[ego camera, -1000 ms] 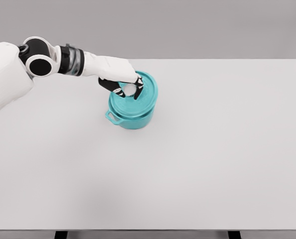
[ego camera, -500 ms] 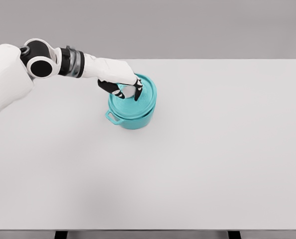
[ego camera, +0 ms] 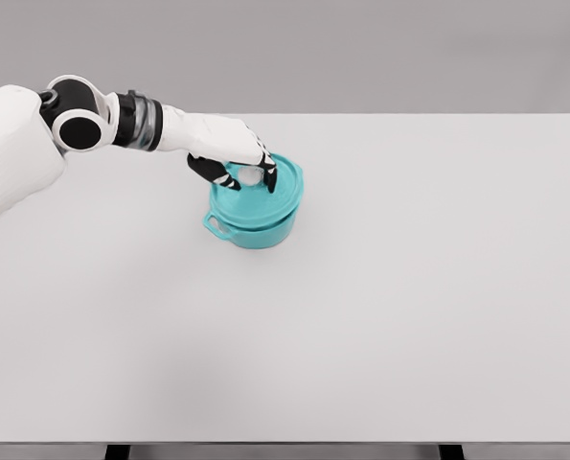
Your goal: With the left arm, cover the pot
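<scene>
head view: left hand (ego camera: 229,146) fingers are opening round the white knob (ego camera: 251,176) of the teal lid (ego camera: 265,192), which sits right on the pot (ego camera: 251,228), directly under the hand, towards the back of the table (ego camera: 409,307).

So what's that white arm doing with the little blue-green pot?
The left robot hand is letting go of the white knob of a teal lid after setting it on the matching teal pot. The lid looks about seated on the rim, with the fingers parted around the knob. The pot stands on a white table. No right arm is visible.
</scene>
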